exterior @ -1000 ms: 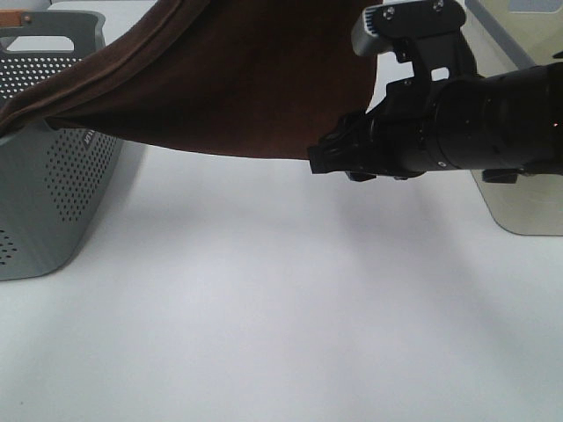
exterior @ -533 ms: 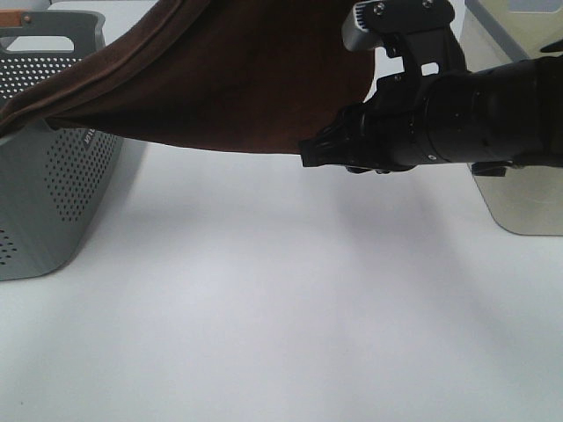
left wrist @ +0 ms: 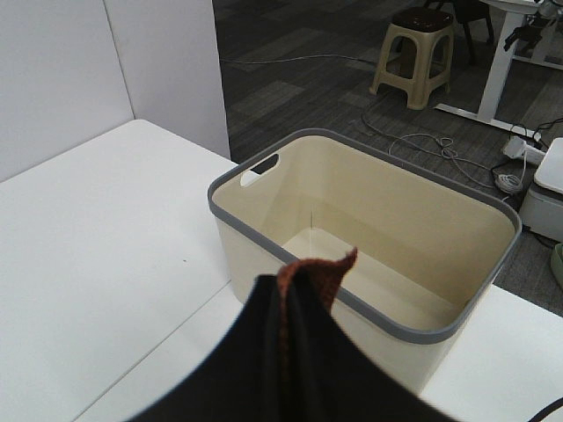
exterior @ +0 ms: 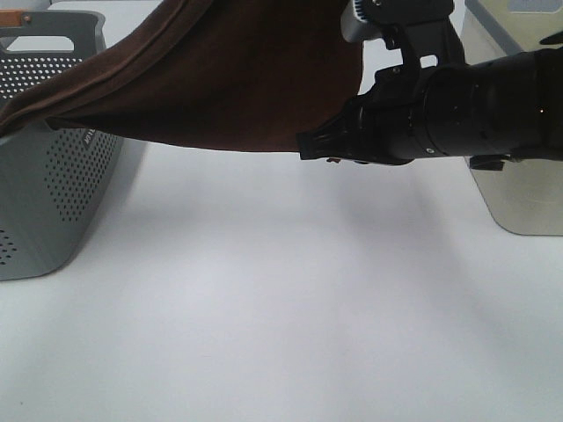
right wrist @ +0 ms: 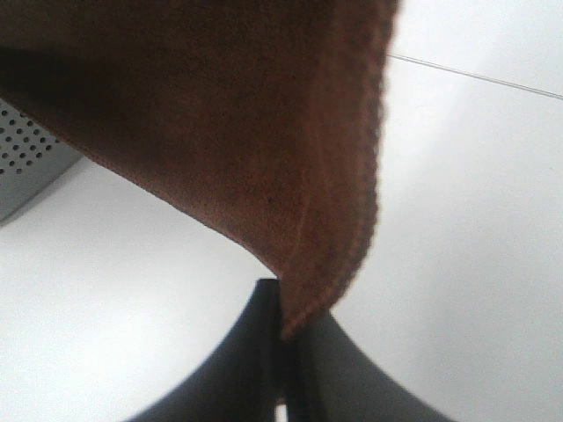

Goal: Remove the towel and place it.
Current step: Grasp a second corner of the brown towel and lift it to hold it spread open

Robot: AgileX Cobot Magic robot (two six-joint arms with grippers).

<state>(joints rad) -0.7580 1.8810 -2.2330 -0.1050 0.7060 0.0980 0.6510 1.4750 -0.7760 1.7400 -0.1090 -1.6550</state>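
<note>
The dark reddish-brown towel hangs spread in the air, with one end draped over the grey basket on the left. My right gripper is shut on its lower right corner, above the white table. The right wrist view shows that gripper pinching the hemmed corner of the towel. In the left wrist view my left gripper is shut on another corner of the towel, held above a cream bin. The left gripper is out of the exterior view.
A cream bin with a grey rim stands at the right side of the table and holds nothing visible. The perforated grey basket also shows in the right wrist view. White table lies between them. A stool stands on the floor.
My right gripper has moved slightly left and up with the towel corner in it. The towel stays stretched from the basket.
</note>
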